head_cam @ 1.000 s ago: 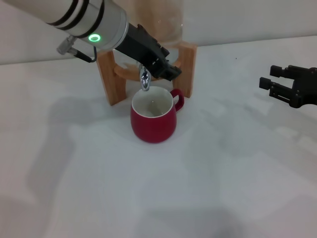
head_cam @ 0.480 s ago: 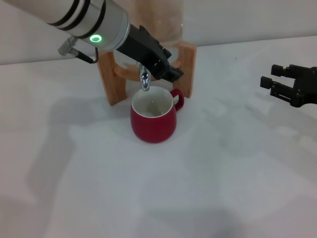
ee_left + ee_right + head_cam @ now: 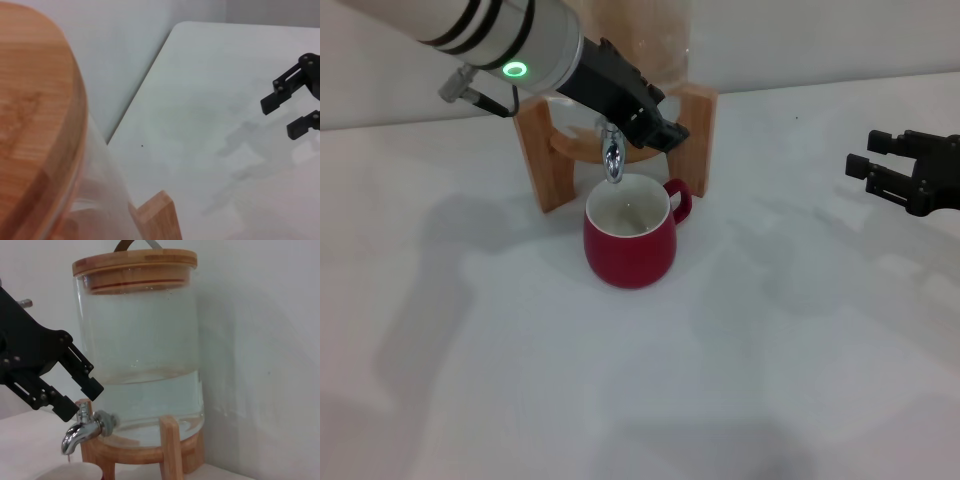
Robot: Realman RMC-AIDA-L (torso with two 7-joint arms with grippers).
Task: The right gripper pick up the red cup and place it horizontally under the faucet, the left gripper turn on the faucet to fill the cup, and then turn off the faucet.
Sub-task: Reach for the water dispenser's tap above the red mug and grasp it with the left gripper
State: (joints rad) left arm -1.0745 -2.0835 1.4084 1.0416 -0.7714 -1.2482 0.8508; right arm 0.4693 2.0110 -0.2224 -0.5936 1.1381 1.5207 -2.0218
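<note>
The left end effector sits right at the faucet, its black fingers spread a little, one above and one below where the lever should be. In the right wrist view those fingers end just over the chrome spigot, and whether they touch the lever I cannot tell. It looks placed there to work the tap, since the spout points straight down into the red cup.

That cup stands upright on the desk, directly beneath the spout, its handle turned to the right and far side. The off-white inside shows a pale patch at the bottom; a thin stream of water runs from the spout, so I would guess filling has barely started.

Behind the faucet rises the glass jar, about half full of water, resting on its wooden stand with a wooden lid on top.

Far to the right, well apart from the cup, the right end effector hangs with fingers apart and empty, seemingly out of the way now that the cup is set.
</note>
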